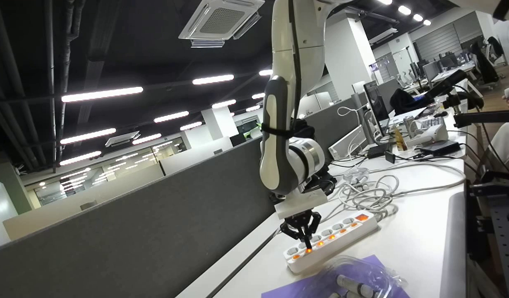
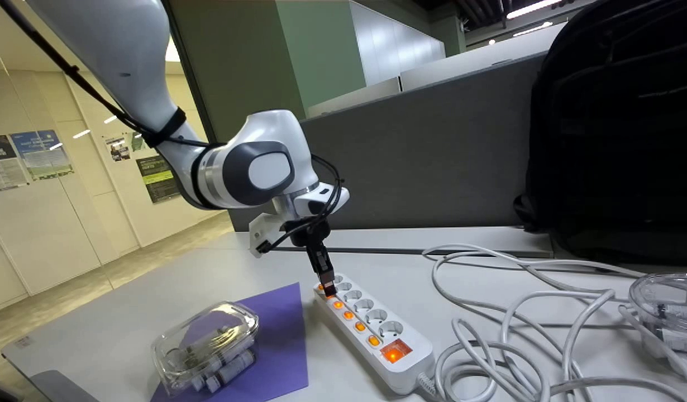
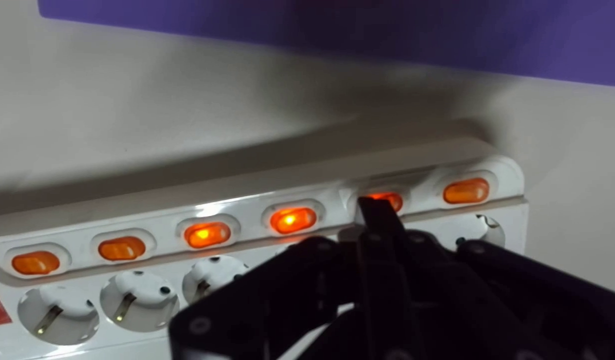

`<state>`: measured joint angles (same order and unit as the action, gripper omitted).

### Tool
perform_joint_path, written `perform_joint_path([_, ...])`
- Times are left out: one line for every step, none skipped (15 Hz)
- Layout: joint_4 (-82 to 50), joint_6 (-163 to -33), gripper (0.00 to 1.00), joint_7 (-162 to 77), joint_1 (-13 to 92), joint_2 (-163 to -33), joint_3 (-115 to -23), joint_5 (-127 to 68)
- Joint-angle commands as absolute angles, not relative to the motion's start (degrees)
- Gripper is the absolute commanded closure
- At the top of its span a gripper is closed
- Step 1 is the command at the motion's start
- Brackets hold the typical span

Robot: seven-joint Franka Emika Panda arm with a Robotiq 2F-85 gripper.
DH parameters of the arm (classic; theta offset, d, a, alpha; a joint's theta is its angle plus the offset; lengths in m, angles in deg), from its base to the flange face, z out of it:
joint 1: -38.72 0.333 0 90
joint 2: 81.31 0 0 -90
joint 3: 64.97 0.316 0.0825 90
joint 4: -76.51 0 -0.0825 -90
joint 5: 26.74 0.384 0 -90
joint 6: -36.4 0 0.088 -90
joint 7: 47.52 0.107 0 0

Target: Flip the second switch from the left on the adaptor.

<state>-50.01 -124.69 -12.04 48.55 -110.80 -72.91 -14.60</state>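
The adaptor [image 1: 339, 245] is a long white power strip with round sockets and a row of orange switches. It also shows in an exterior view [image 2: 371, 329] and in the wrist view [image 3: 162, 240]. My gripper [image 1: 308, 245] points down with its fingers together and nothing visible between them. Its fingertips [image 3: 380, 206] cover part of the second switch [image 3: 395, 201] from the end away from the cord. That switch glows orange; whether the fingertips press it I cannot tell. The end switch [image 3: 466, 190] is dull. The third switch [image 3: 293, 220] is brightly lit.
A purple sheet [image 2: 285, 335] with a clear plastic box [image 2: 206, 346] lies beside the adaptor. A tangle of white cables [image 2: 522, 346] lies near its cord end. A grey partition [image 1: 155, 231] stands behind the table, with a black backpack [image 2: 617, 139] against it.
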Motion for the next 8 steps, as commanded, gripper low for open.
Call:
perform_joint_path([-50.20,-123.92,1.00,-11.28,48.54,-110.01,-72.81,-14.80])
perform_joint_path([-50.15,-123.86,1.00,-11.30,48.50,-110.15,-72.78,-14.77])
perform_joint_path([-50.09,-123.75,1.00,-11.37,48.35,-110.36,-72.64,-14.63])
perform_joint_path([-50.05,-123.72,1.00,-11.34,48.31,-110.57,-72.63,-14.57])
perform_joint_path([-50.02,-123.76,1.00,-11.37,48.27,-110.84,-72.61,-14.55])
perform_joint_path([-50.02,-123.92,1.00,-11.37,48.27,-111.14,-72.64,-14.57])
perform_joint_path([-50.07,-124.28,1.00,-11.42,48.32,-111.54,-72.69,-14.67])
perform_joint_path([-50.11,-124.66,1.00,-11.59,48.32,-111.84,-72.68,-14.77])
